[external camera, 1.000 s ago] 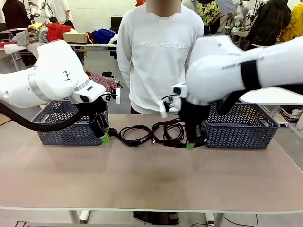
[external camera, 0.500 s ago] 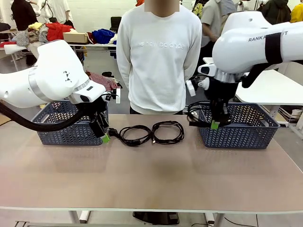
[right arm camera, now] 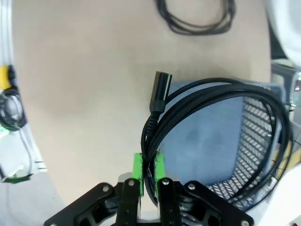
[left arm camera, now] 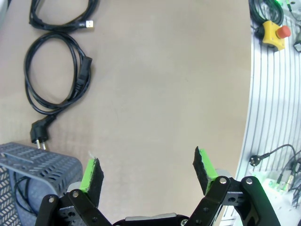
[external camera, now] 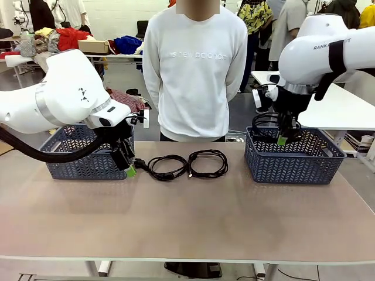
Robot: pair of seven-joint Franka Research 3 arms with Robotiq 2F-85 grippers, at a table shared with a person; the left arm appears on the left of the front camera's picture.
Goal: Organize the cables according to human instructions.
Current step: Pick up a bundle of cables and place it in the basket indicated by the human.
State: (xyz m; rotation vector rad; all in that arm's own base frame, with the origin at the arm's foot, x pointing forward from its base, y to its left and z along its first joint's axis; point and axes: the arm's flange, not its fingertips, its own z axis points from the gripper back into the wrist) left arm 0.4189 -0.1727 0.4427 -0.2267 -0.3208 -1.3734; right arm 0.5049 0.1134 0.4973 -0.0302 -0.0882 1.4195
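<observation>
Gripping a coiled, braided black cable [external camera: 263,126] [right arm camera: 211,99] in the right gripper [external camera: 282,139] [right arm camera: 148,167], jaws pinched tight on a bunch of its strands. Holding the loop over the slate-blue perforated plastic basket [external camera: 293,167] [right arm camera: 254,127] at the far right corner of the worktop [external camera: 187,222]. Not yet let go; judging by the front view, hanging above the rim rather than resting inside.

Resting the left gripper [external camera: 130,171] [left arm camera: 148,165] low at the far left, jaws spread wide with nothing between them, just beside the matching slate-blue basket [external camera: 82,164] [left arm camera: 42,160]. Visible inside that basket from the left wrist: a thin black cord [left arm camera: 21,197], so probably one already sorted.

Lying along the far edge between the two baskets: a coiled black power cable [external camera: 167,167] [left arm camera: 54,75], chunky plug end near the left gripper. Just beside it, a second coiled black cable [external camera: 208,164] [left arm camera: 61,14] with a small flat connector.

Roughly halfway, then: one binned, one about to drop, two left. No telling which basket for each; that depends on the person [external camera: 196,70] at the far side.
</observation>
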